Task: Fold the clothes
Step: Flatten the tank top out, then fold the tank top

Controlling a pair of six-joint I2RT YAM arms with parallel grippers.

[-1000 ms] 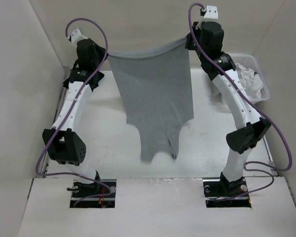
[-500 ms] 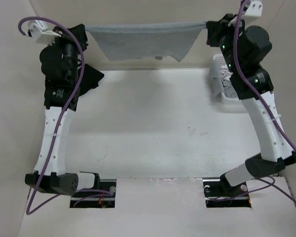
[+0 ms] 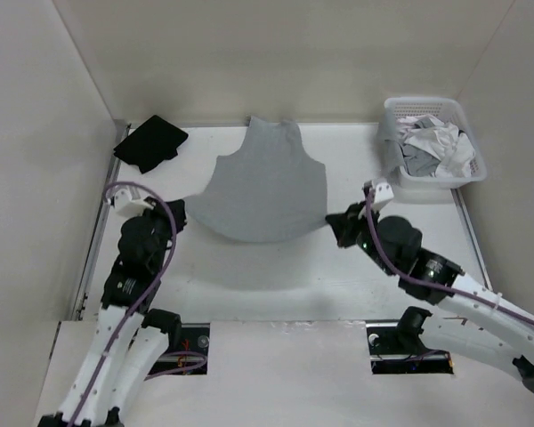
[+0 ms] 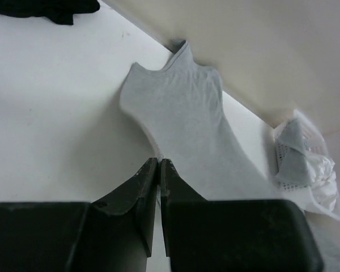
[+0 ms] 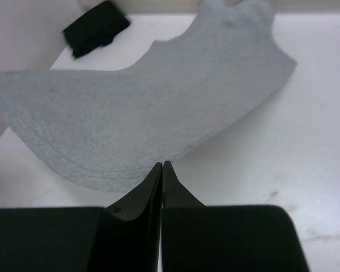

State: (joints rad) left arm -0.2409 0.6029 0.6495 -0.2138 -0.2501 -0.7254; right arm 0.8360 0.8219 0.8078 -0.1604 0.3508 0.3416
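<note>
The top (image 3: 265,187) lies spread on the far half of the table (image 3: 276,267), midway between its left and right edges. Its straps point at the far edge and reach close to it, and its wide hem faces the near edge. The strap end rests flat on the surface. The hem is stretched in a shallow curve between the two grippers and throws a broad shadow on the table below it, so it looks raised well up.

The left gripper (image 3: 176,212) is high over the table near the left edge, clenched on the left corner of the hem. In the left wrist view (image 4: 159,164) the two black fingers press together, with the grey cloth (image 4: 187,119) running away from their tips towards the far wall.

The right gripper (image 3: 332,221) is right of the table's middle, pinched tight on the right corner of the hem. In the right wrist view (image 5: 162,165) its fingers meet with no gap, right at the cloth's (image 5: 158,107) near edge.

A black garment (image 3: 151,144) lies crumpled at the far left corner, apart from the top. A white basket (image 3: 438,184) stands at the far right corner, holding white and grey laundry (image 3: 436,147), also apart from the top.
</note>
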